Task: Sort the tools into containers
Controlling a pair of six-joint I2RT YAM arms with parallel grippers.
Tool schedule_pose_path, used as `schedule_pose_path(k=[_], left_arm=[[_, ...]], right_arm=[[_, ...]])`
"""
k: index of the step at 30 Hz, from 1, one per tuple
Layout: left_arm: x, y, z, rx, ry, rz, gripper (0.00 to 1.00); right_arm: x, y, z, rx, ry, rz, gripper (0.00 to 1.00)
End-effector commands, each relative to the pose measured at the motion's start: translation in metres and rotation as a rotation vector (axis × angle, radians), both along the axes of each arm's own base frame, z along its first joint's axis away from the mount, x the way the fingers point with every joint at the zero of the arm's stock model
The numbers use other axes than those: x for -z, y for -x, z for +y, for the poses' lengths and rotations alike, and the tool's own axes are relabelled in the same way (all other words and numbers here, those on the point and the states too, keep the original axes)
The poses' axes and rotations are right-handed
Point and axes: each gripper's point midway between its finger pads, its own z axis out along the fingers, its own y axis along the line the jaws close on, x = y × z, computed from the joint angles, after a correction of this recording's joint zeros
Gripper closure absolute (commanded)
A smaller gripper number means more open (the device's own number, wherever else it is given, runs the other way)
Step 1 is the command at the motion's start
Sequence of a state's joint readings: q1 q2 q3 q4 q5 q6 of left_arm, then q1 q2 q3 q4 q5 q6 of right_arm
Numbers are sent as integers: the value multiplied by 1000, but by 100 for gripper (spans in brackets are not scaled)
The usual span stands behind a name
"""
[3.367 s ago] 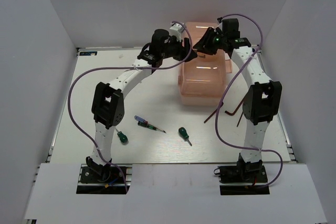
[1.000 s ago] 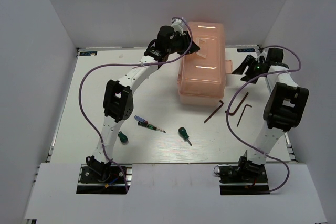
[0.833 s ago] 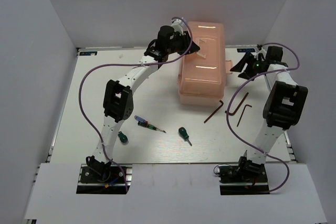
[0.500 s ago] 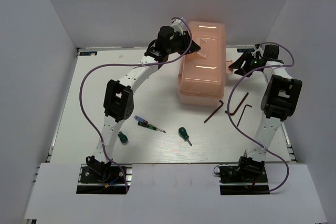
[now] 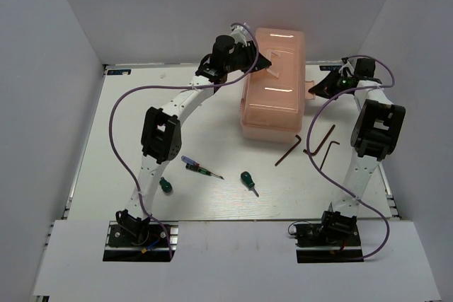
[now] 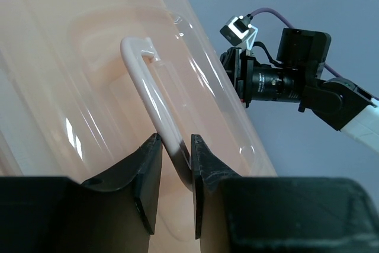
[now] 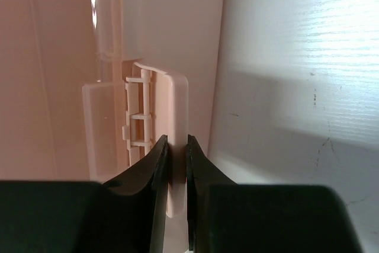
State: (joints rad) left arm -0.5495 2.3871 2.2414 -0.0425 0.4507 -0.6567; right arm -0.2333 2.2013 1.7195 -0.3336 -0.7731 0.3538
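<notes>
Right hand (image 7: 176,146) pinches latch (image 7: 172,96) beside white tabletop (image 7: 296,87)

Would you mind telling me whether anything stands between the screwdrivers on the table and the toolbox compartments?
Yes: the closed toolbox lid covers the compartments. The left tool grips its handle and the right tool pinches the latch, not yet opened.

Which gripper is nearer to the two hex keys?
Right. The right gripper pinches the latch, just behind the hex keys; the left gripper holds the handle, farther off.
</notes>
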Motion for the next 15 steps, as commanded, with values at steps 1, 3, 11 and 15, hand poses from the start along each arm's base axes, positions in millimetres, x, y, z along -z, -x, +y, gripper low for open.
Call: schedule_pose_path(k=[1, 3, 11, 15], left_arm=[[-54, 27, -5, 42, 10, -99, 100], [-59, 27, -3, 32, 4, -108, 100], [-85, 27, 20, -23, -13, -144, 100], [-79, 26, 23, -39, -40, -124, 100]], right_arm=[[-4, -8, -2, -19, 96, -45, 100], [-2, -7, -6, -10, 121, -37, 100], [-2, -8, -13, 15, 172, -30, 100], [-3, -8, -15, 20, 185, -28, 100]])
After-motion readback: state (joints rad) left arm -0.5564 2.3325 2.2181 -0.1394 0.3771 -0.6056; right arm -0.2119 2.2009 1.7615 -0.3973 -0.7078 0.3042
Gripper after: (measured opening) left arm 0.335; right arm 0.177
